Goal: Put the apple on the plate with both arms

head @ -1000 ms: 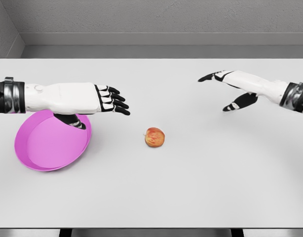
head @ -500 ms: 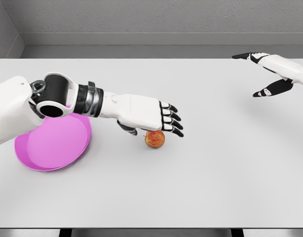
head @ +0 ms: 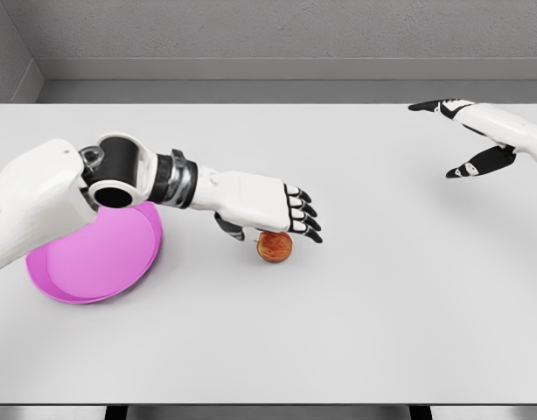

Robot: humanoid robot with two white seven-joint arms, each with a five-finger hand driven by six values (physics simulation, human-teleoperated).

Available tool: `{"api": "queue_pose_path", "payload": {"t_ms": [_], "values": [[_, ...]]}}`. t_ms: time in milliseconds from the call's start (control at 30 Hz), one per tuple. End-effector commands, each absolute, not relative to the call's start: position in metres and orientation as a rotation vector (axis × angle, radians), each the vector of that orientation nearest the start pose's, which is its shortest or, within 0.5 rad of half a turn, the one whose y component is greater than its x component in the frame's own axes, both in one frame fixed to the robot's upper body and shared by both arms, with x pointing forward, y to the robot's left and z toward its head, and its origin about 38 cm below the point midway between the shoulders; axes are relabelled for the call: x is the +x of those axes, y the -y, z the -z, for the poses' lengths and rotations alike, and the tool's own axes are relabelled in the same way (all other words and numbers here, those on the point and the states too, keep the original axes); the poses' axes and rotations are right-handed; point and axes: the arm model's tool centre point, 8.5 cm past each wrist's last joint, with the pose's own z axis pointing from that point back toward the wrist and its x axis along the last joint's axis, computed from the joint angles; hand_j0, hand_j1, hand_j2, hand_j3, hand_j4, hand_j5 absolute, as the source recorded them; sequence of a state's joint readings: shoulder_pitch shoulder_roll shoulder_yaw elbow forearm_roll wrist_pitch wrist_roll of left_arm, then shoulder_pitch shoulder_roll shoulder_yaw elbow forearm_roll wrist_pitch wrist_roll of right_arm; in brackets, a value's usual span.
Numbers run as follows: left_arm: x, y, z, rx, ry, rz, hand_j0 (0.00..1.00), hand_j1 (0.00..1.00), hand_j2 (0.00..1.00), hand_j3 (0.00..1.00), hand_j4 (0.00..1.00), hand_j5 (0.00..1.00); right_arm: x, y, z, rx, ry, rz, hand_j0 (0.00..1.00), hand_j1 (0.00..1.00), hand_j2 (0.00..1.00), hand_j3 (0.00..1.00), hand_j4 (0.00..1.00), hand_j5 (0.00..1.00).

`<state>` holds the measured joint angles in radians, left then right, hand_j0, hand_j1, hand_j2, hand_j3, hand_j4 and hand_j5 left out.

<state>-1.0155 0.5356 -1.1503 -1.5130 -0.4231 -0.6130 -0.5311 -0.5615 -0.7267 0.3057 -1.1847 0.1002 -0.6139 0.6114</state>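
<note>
The apple sits on the desk near its middle, small, round, red with a yellowish patch, its skin faintly mottled. My left hand is right over it, palm down, the black-tipped fingers stretched flat past its top and the thumb hanging behind it; the hand is wide and holds nothing, and I cannot tell whether it touches the fruit. Nothing stands between the apple and the plate, a smooth, shallow pink dish with a low rim lying to the left, partly hidden under my white forearm and elbow. My right hand hovers well apart at the far right, fingers spread, empty. The desk is plain matte white, with a grey wall behind.
</note>
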Motion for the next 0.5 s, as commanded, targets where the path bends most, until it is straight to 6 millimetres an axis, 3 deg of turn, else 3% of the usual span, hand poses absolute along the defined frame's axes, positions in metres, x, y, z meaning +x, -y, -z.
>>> {"api": "queue_pose_path", "payload": {"t_ms": [0, 367, 467], "values": [[0.412, -0.095, -0.210, -0.072, -1.597, -2.801, 0.95, 0.95, 0.95, 0.95, 0.95, 0.95, 0.455, 0.378, -0.226, -0.289, 1.612, -1.535, 1.00, 1.00, 1.00, 1.00, 1.00, 1.00], [0.412, -0.094, -0.205, -0.095, -1.553, -2.811, 0.93, 0.93, 0.93, 0.93, 0.93, 0.93, 0.455, 0.378, -0.224, -0.285, 1.612, -1.533, 1.00, 1.00, 1.00, 1.00, 1.00, 1.00], [0.425, -0.089, -0.196, -0.110, -1.546, -2.849, 0.93, 0.93, 0.93, 0.93, 0.93, 0.93, 0.455, 0.378, -0.224, -0.284, 1.610, -1.532, 1.00, 1.00, 1.00, 1.00, 1.00, 1.00]]}}
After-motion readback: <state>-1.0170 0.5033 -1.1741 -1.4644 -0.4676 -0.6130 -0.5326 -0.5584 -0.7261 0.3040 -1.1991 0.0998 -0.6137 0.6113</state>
